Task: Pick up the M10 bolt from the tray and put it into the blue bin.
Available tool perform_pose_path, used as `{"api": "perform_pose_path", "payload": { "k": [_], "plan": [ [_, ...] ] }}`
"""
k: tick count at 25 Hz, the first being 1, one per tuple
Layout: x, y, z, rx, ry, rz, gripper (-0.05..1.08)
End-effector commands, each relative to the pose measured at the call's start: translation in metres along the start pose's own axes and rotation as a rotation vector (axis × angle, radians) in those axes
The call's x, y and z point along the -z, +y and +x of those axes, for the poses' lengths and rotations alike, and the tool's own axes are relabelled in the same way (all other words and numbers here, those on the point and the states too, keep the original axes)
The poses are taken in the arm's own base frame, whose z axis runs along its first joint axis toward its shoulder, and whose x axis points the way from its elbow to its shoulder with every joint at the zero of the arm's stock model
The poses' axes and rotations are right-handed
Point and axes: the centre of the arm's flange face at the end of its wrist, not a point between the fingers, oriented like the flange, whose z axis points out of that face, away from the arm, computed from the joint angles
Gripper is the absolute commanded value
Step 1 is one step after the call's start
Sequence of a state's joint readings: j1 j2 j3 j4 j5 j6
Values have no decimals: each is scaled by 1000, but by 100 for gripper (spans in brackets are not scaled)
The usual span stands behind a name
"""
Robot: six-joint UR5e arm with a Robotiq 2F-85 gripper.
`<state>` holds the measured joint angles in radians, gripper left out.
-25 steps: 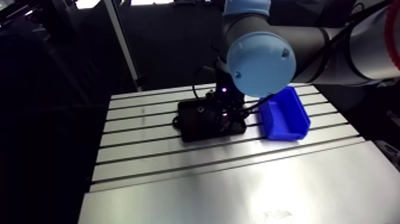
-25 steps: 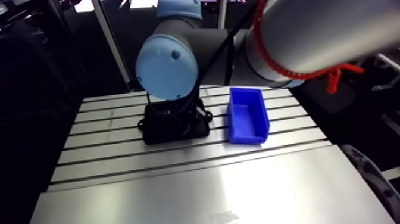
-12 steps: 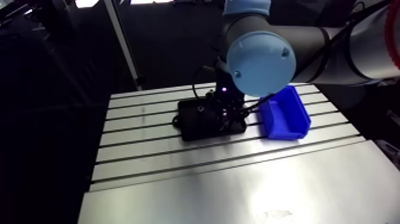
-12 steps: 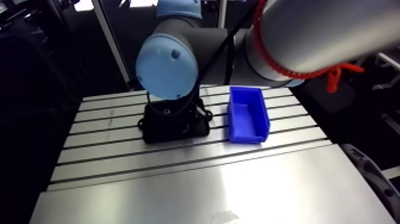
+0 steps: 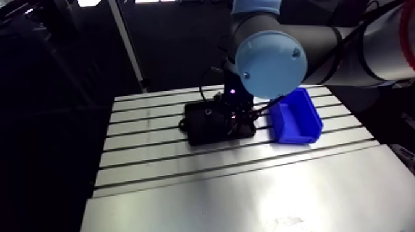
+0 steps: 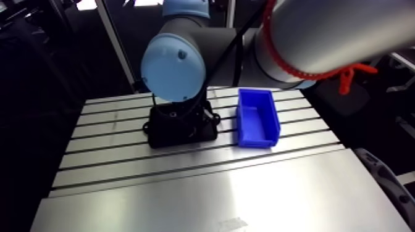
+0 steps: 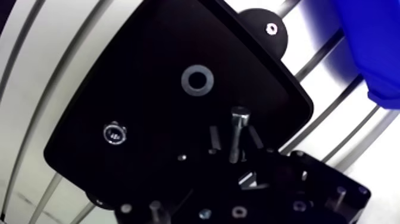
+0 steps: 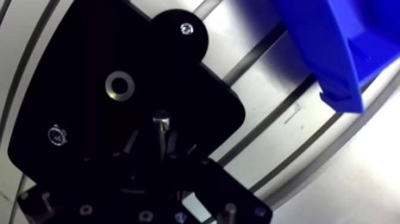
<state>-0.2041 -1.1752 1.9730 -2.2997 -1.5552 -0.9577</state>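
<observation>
Bolt point(image 7: 238, 134) lies on the black tray point(image 7: 149, 89) inside the parted claw point(image 7: 234, 138), visible only in the wrist view; the arm view shows the blue bin point(image 6: 257, 117) whole, beside the tray.

Slotted aluminium table point(image 6: 185, 191) fills lower and middle frame in the arm view, slots running left-right across the far half, near half smooth plate. Black tray point(image 6: 179, 134) flat on the slotted part, centre-left. Blue bin point(image 6: 257, 120) on table just right of tray, apart, open side up.
</observation>
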Motion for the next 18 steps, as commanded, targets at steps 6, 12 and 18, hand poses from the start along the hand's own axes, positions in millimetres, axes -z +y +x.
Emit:
{"api": "perform_pose_path", "payload": {
  "k": [6,12,18],
  "plan": [
    [-3,0,1,-1,-4,-2,67],
    [-1,-1,1,2,-2,-1,69],
    [-1,-1,3,0,0,1,70]
  ]
}}
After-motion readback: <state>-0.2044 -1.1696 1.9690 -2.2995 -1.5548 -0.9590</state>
